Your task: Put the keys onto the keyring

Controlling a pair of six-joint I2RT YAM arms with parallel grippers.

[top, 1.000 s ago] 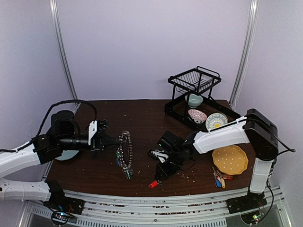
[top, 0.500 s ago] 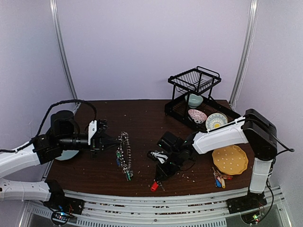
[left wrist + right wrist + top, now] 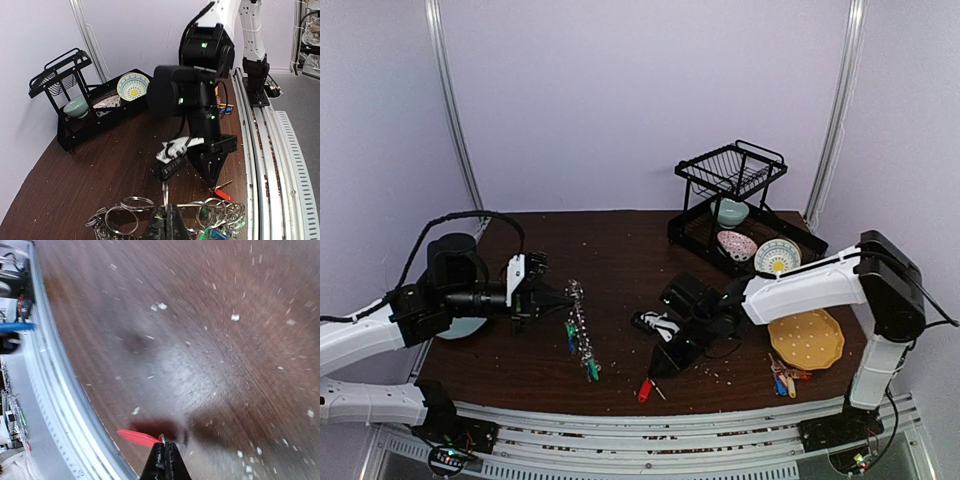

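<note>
Right end effector above speckled brown table

No legible text, brand, number or sign in any of the three views. Only candidate: a small white label with dark marks, up on the body of the right gripper, too blurred to read.
</note>
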